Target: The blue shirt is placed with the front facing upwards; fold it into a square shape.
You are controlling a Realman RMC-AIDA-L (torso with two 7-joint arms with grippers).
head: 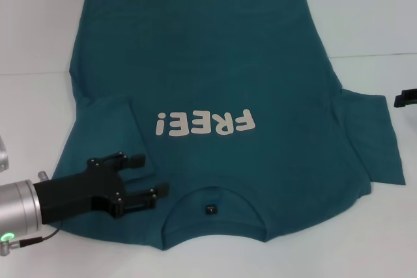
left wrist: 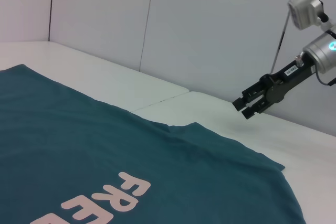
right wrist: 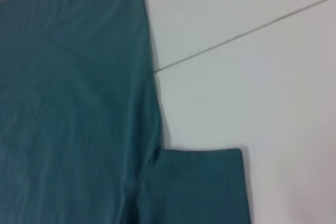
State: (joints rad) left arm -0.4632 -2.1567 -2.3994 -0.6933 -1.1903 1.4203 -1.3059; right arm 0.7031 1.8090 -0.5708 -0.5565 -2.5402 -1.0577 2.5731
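Blue shirt [head: 221, 89] is lying flat, front up, filling mid-frame in the head view, collar at the bottom. Its left sleeve [head: 117, 131] is already lying folded inward. Left gripper [head: 140, 180] is hovering lower left over the shoulder, jaws parted, holding nothing. Right gripper [left wrist: 248, 106] is sitting off at the right edge, jaws almost fully open, empty. Risk: a pinch here is likely catching only the top layer and dragging the sleeve fold open.
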